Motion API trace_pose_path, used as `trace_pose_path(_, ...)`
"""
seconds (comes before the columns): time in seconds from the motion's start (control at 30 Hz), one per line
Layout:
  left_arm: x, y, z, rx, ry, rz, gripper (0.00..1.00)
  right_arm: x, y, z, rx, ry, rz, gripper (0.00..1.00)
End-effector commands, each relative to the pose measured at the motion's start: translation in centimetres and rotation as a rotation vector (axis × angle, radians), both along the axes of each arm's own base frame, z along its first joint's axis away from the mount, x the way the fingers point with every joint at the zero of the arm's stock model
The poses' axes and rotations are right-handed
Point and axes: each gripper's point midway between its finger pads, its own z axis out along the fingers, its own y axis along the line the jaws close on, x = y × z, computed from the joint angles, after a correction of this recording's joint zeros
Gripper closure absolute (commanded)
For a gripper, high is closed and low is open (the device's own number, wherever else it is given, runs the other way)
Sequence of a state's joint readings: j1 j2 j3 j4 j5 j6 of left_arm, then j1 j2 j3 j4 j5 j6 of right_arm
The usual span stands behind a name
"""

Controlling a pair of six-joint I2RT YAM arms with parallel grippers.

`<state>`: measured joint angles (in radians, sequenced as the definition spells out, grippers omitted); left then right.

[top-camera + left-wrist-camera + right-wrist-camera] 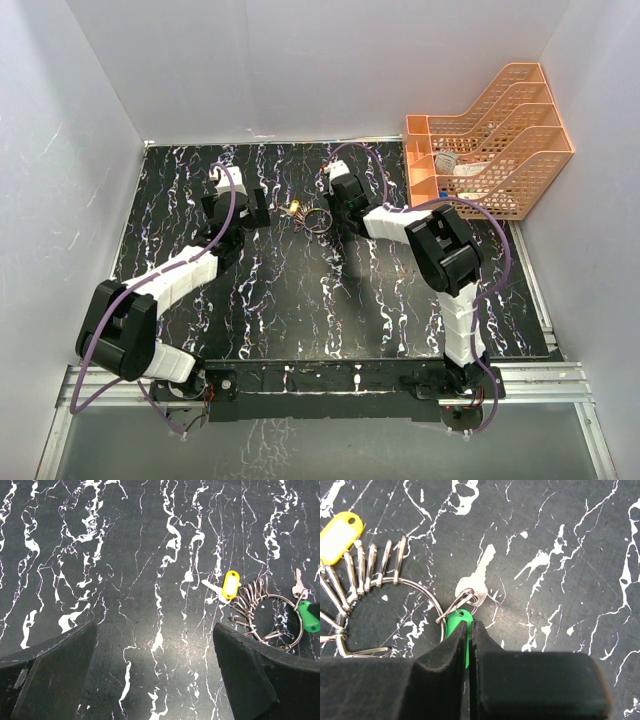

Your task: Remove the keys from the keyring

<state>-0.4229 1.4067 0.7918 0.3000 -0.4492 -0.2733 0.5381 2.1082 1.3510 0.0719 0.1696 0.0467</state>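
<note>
The keyring (427, 596) is a thin silvery wire ring lying flat on the black marbled mat, strung with several small wire loops (370, 562). A green-headed key (454, 626) hangs from it by a small loop, beside a silver key (481, 575). My right gripper (471, 625) is shut on the green head, its fingers pressed together over it. A yellow-headed key (337, 535) lies at the ring's far side. My left gripper (154, 630) stands wide open over bare mat, left of the keyring (280, 598) and the yellow-headed key (230, 584). From above, the keyring (318, 220) lies between both grippers.
An orange mesh file rack (500, 140) stands on the mat's back right corner. White walls close in the back and both sides. The black mat (300, 300) stretches toward the arm bases.
</note>
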Motion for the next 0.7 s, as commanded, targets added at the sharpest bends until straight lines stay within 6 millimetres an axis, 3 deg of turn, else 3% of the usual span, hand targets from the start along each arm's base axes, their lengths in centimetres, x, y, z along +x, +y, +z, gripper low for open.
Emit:
trace_pose_path(0.0, -0.3, 0.6, 0.9, -0.006, -0.027, 0.026, 0.01, -3.4, -1.9, -3.7, -0.119, 0.125, -0.004, 1.00)
trace_pose_path(0.3, -0.1, -0.1, 1.3, -0.033, -0.039, 0.002, 0.01, -3.2, -1.0, 4.7, -0.156, -0.074, -0.028, 1.00)
trace_pose_path(0.4, 0.0, -0.4, 1.4, -0.035, -0.033, -0.015, 0.01, -3.0, -0.6, 6.4, -0.114, -0.113, -0.024, 1.00)
trace_pose_path(0.53, -0.2, -0.4, 1.2, -0.026, -0.022, -0.022, 0.01, -1.6, -1.3, 7.4, -0.150, -0.186, -0.069, 0.56)
trace_pose_path(0.6, -0.3, -0.3, 1.0, -0.023, -0.018, -0.020, 0.01, -0.5, -1.2, 7.4, -0.181, -0.199, -0.069, 0.46)
trace_pose_path(0.67, -0.4, -0.2, 2.0, -0.031, -0.039, -0.021, 0.01, 0.5, -1.1, 7.4, -0.200, -0.202, -0.064, 0.44)
